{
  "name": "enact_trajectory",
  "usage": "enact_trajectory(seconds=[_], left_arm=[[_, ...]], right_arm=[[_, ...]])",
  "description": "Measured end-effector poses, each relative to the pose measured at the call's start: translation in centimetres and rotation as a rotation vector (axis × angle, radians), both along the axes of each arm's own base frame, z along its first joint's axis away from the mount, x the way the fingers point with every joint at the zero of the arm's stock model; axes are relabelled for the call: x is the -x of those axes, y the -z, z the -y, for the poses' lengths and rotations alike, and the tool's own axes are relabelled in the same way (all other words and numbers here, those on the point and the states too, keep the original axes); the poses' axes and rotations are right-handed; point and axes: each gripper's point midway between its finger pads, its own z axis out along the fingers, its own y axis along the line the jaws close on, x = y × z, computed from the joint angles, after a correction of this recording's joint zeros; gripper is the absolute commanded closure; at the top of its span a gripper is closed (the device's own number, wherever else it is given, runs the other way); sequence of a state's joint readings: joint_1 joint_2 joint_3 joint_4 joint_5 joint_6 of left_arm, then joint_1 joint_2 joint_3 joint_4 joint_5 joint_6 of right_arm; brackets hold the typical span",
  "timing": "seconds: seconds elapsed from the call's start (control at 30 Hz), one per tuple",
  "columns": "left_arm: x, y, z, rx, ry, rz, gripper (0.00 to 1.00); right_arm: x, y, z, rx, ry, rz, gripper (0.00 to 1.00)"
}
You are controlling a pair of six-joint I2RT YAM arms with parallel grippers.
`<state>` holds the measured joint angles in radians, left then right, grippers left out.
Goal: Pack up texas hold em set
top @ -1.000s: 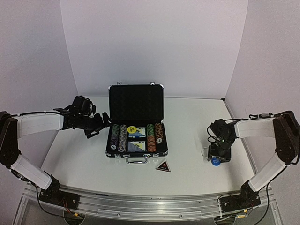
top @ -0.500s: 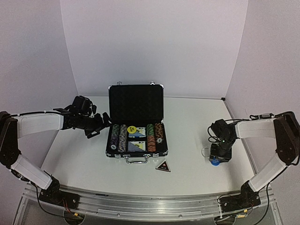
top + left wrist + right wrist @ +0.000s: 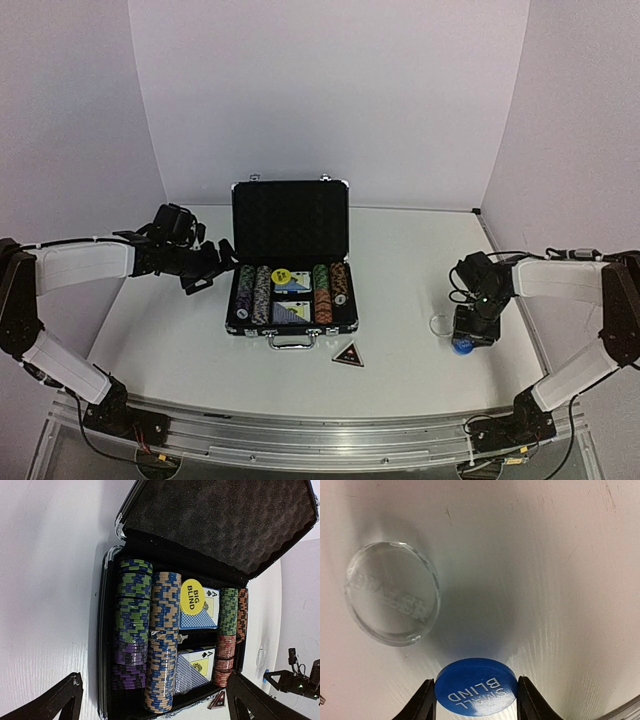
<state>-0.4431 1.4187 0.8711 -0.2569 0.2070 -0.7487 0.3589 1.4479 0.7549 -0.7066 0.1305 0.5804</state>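
Right of briefcase point(image 3: 290, 218), R gripper point(image 3: 476, 701) pinches blue disc point(image 3: 476, 686) (clear disc point(image 3: 392, 594) beside); L gripper point(image 3: 210, 267) wide open, empty.

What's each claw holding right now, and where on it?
Right claw pinches the blue disc by opposite rim edges. Left claw is open, holding nothing.

The right gripper point(image 3: 476, 702) has drawn its jaws in over the past second, and both fingers now press the rim of the blue disc point(image 3: 475, 685). Seen from above, the right arm point(image 3: 560, 278) has shifted slightly outward, its elbow nearer the frame's edge.
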Motion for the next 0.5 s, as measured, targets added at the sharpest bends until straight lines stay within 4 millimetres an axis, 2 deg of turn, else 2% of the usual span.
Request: enact_trajectory(seconds=[0.13, 0.23, 0.37, 0.5], left_arm=[[0.0, -0.4, 0.0, 0.005, 0.0, 0.011, 0.0], [0.0, -0.8, 0.0, 0.009, -0.001, 0.019, 0.0], [0.1, -1.2, 0.0, 0.013, -0.001, 0.029, 0.0], [0.2, -1.6, -0.1, 0.018, -0.001, 0.04, 0.0]], right_arm=[[-0.7, -2.0, -1.0, -0.044, -0.015, 0.04, 0.56], [-1.7, -3.8, -2.9, -0.073, -0.066, 0.082, 0.56], [-3.8, -7.1, -7.9, -0.11, -0.216, 0.152, 0.56], [-7.3, -9.5, -15.1, -0.142, -0.389, 0.216, 0.58]])
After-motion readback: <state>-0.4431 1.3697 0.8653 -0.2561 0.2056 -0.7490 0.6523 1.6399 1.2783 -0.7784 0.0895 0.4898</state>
